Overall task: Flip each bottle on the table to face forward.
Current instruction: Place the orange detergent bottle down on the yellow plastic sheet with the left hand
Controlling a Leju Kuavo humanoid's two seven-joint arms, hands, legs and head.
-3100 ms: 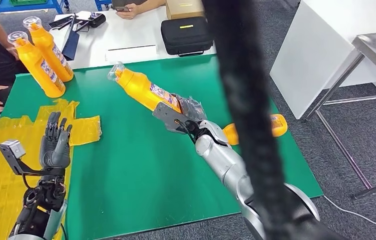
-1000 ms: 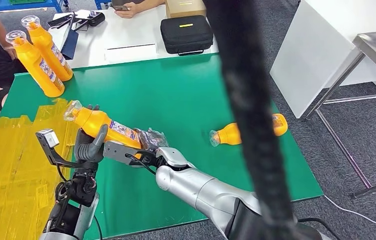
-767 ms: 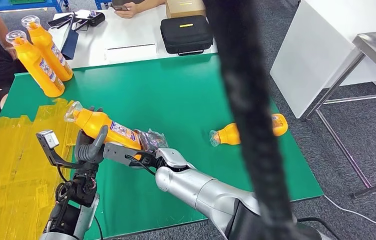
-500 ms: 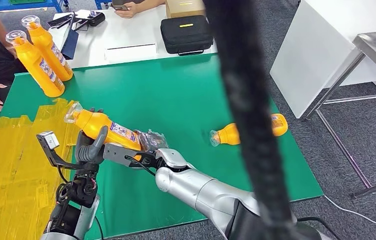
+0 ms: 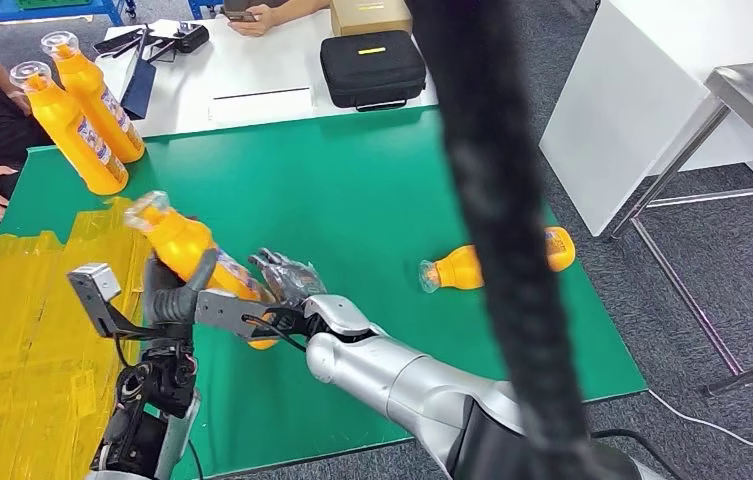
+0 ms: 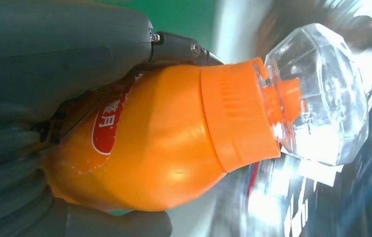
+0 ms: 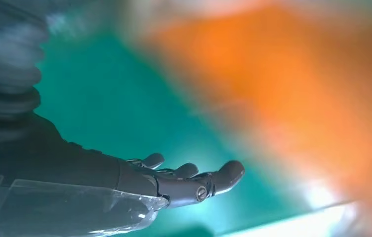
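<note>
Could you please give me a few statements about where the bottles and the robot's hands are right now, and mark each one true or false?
1. The left hand grips an orange bottle. True.
2. The right hand is clamped around that bottle. False: in the right wrist view its fingers are spread and hold nothing.
3. One bottle lies on its side on the green mat. True.
4. The two bottles at the mat's far left corner lie flat. False: they stand, caps up.
5. The black case sits on the green mat. False: it sits on the white table beyond.
</note>
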